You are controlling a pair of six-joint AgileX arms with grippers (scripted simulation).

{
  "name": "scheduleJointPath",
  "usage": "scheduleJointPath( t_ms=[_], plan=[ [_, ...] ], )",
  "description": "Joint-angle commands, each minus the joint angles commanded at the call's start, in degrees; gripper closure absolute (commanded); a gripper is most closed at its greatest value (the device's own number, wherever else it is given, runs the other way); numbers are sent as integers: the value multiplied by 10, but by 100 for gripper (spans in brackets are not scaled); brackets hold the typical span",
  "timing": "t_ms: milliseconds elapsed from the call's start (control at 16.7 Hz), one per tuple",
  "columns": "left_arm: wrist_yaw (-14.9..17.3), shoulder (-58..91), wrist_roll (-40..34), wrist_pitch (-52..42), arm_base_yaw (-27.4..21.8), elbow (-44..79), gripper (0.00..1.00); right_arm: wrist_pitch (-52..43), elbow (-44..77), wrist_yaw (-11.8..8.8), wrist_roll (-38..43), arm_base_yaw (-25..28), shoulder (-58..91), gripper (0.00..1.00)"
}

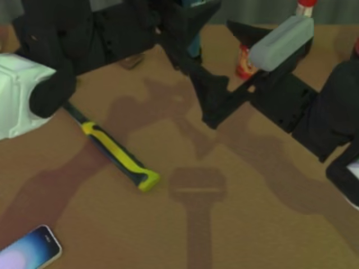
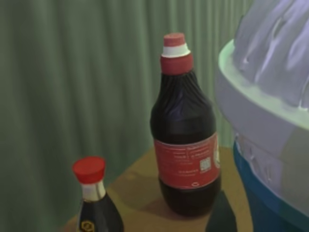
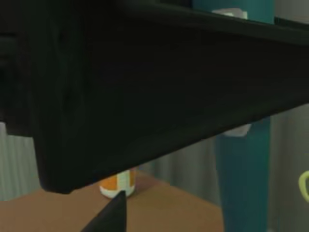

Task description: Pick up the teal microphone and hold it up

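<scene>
The teal microphone [image 2: 270, 203] is up off the table with my left gripper [image 2: 251, 220] shut on its handle. In the left wrist view its white rounded head [image 2: 275, 63] fills the upper right, and one dark fingertip [image 2: 221, 212] shows beside the teal handle while the other is hidden. From above, only a strip of teal [image 1: 194, 46] shows below my raised left gripper [image 1: 188, 22] near the back edge. The right wrist view shows the upright handle [image 3: 244, 179] with its white switch mark [image 3: 239, 130] behind a dark arm bar. My right gripper [image 3: 116, 215] hangs close beside it.
A hammer with a yellow-and-dark handle [image 1: 119, 155] lies left of centre on the brown table [image 1: 252, 213]. A phone [image 1: 31, 249] sits at the front left corner. A large dark bottle [image 2: 186, 140], a small soy bottle [image 2: 94, 203] and an orange bottle [image 1: 244, 63] stand along the back edge.
</scene>
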Motion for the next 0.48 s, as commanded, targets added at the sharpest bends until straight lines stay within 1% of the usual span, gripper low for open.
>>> scheduleJointPath(
  t_ms=[300, 420, 480],
  plan=[
    [54, -31, 2, -4, 63, -28, 100, 7, -108, -18, 3, -13, -98, 0],
    [65, -38, 3, -5, 78, -35, 100, 11, -128, -23, 3, -16, -118, 0],
    [66, -38, 3, -5, 79, -35, 100, 11, -130, -23, 3, -16, -119, 0]
  ],
)
